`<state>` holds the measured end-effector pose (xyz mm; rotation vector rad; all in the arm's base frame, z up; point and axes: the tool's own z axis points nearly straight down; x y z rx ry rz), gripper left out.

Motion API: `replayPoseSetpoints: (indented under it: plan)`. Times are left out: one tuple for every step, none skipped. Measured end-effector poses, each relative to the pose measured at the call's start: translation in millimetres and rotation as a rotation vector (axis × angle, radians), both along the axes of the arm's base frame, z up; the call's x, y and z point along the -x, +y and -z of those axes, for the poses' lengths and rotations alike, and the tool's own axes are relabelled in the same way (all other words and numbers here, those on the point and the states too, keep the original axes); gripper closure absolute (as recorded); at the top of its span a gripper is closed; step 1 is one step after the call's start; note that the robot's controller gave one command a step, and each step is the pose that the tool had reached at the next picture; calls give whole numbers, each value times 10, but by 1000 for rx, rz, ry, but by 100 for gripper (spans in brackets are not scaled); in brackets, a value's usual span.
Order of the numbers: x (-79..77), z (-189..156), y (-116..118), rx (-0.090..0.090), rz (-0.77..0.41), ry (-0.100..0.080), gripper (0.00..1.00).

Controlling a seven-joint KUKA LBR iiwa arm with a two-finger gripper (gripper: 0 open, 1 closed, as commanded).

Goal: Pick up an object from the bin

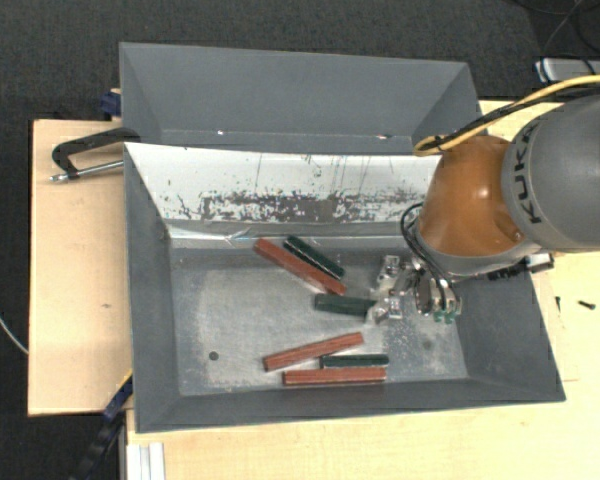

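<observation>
My gripper (pixel 392 293) hangs low over the right part of the bin floor, its metal fingers pointing down beneath the orange cover. Just left of the fingertips lies a short dark green bar (pixel 341 307), its right end touching or nearly touching them. Up and to the left, a long reddish-brown bar (pixel 298 266) lies slanted, with another dark green bar (pixel 315 256) alongside it. Whether anything sits between the fingers is not visible.
Near the bin's front wall lie two reddish-brown bars (pixel 313 351) (pixel 334 376) and a small dark green bar (pixel 354 361) between them. A small dark spot (pixel 214 357) marks the floor at the front left. The arm enters from the right.
</observation>
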<state>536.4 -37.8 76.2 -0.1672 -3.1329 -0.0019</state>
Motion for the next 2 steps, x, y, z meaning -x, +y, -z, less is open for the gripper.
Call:
replayPoseSetpoints:
  plan:
    - [0,0,0,0,0,0,100]
    - [-148,-1630,27,1,-15,-15,100]
